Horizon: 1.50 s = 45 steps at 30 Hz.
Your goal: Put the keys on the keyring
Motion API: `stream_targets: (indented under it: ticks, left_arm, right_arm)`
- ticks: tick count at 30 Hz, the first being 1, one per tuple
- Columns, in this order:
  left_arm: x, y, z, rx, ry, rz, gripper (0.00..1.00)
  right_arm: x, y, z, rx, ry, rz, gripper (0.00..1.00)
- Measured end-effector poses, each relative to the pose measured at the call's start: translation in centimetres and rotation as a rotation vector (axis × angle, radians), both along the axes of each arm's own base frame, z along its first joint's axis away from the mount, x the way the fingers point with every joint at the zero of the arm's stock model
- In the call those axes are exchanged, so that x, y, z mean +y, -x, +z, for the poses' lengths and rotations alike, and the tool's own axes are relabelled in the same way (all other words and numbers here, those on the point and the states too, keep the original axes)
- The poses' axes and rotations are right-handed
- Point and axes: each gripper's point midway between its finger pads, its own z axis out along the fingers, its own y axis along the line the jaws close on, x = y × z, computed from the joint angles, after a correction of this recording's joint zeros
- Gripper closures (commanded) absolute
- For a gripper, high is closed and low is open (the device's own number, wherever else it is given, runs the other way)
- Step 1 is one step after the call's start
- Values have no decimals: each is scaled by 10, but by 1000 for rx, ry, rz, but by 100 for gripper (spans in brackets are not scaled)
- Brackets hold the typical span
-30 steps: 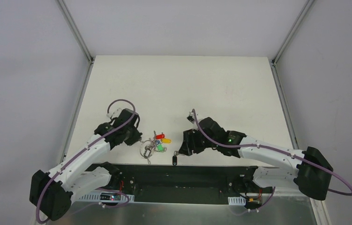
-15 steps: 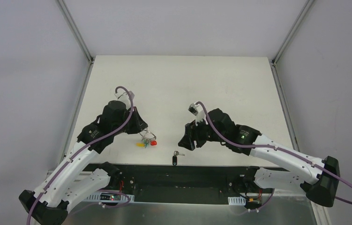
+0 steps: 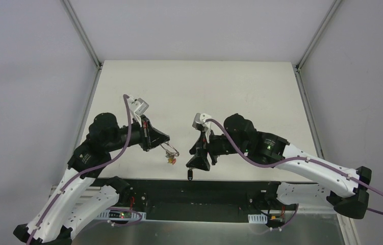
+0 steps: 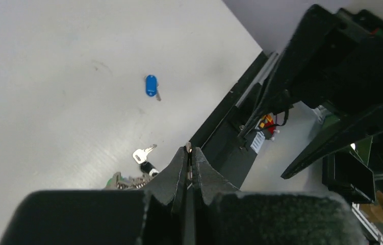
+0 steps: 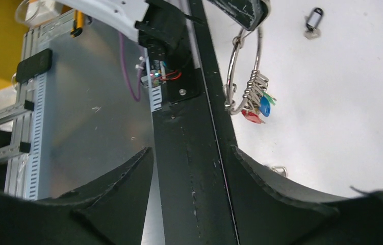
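My left gripper point(image 3: 164, 141) is shut on the thin silver keyring point(image 3: 171, 150) and holds it above the table. The red, yellow and green keys point(image 3: 170, 160) hang from it. In the right wrist view the ring point(image 5: 234, 61) hangs with red, green and blue caps bunched at its lower end. The black-headed key point(image 3: 190, 175) lies on the table by the front edge and shows in the left wrist view point(image 4: 146, 159). A blue-capped key point(image 4: 151, 85) lies alone on the table; the top view hides it. My right gripper point(image 3: 198, 162) is open and empty, just right of the ring.
The black base rail point(image 3: 204, 191) runs along the table's near edge, right below the black key and both grippers. A small silver piece point(image 5: 279, 171) lies on the table by my right finger. The white table point(image 3: 204, 92) stretches away behind both arms.
My left gripper has lifted the keyring and its bunch off the table and swung right. My right gripper has turned and moved left toward the ring. The black key has not moved.
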Motion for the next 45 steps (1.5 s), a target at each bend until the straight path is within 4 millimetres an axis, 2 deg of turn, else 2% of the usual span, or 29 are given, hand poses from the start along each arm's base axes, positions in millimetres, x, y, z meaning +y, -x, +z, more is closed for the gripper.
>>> stream_targets:
  ticks: [4, 8, 16, 20, 23, 29, 35, 42, 45]
  left_arm:
    - [-3, 19, 29, -122, 77, -91, 100]
    - [-5, 34, 49, -200, 132, -162, 100]
    - [-7, 49, 61, -250, 168, -229, 100]
    - [-5, 52, 65, -272, 177, -231, 100]
    - [-2, 53, 69, -291, 184, -219, 100]
    - [3, 50, 70, -310, 180, -175, 100]
    - [7, 48, 71, -323, 176, -141, 100]
    - [12, 44, 75, -345, 171, -100, 100]
    - [13, 45, 77, -349, 172, -99, 100]
  right_arm:
    - [7, 10, 7, -40, -36, 88, 42]
    - [15, 11, 13, -71, -72, 120, 43]
    - [44, 17, 45, -126, -183, 169, 44]
    - [58, 23, 67, -155, -240, 171, 46]
    - [67, 26, 75, -169, -250, 154, 46]
    - [87, 26, 75, -202, -228, 89, 50]
    - [97, 17, 66, -252, -187, -24, 58]
    - [95, -1, 63, -287, -176, -174, 62]
    - [94, -3, 61, -293, -174, -194, 69]
